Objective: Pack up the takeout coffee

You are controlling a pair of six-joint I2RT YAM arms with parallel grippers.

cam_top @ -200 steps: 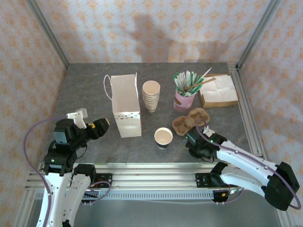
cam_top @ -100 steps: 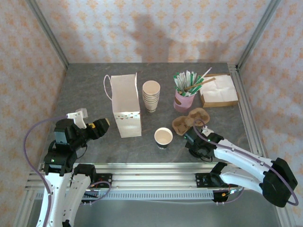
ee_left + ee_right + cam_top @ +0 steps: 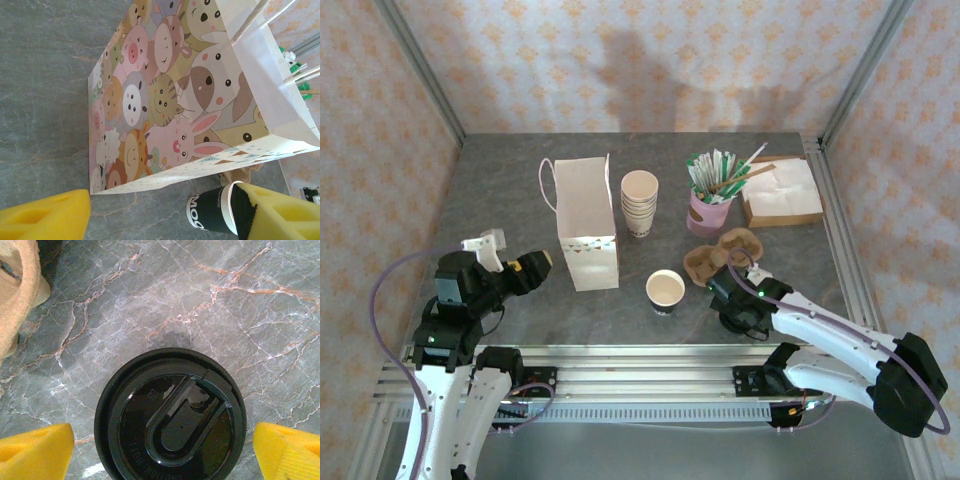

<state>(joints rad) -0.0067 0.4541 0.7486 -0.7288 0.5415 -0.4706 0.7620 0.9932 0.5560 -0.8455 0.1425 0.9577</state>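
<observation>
The takeout coffee cup (image 3: 665, 290), a single small paper cup, stands open-topped with no lid on it, in front of the white paper bag (image 3: 586, 215). In the left wrist view it shows dark print (image 3: 210, 212) below the cartoon-animal bag (image 3: 175, 100). A loose round black lid (image 3: 170, 420) lies flat on the table. My right gripper (image 3: 165, 455) hangs open just over it, one yellow finger on each side and apart from its rim; in the top view this gripper (image 3: 725, 298) is right of the cup. My left gripper (image 3: 535, 265) is open, left of the bag.
A stack of lidless tan cups (image 3: 639, 203) stands right of the bag. A brown cardboard cup carrier (image 3: 720, 255) lies just behind my right gripper. A pink cup of stirrers (image 3: 710, 210) and a napkin tray (image 3: 782, 192) are at the back right.
My right gripper's jaws have spread wider and it has shifted slightly left over the lid. The left arm, the cup and the bag have not moved.
</observation>
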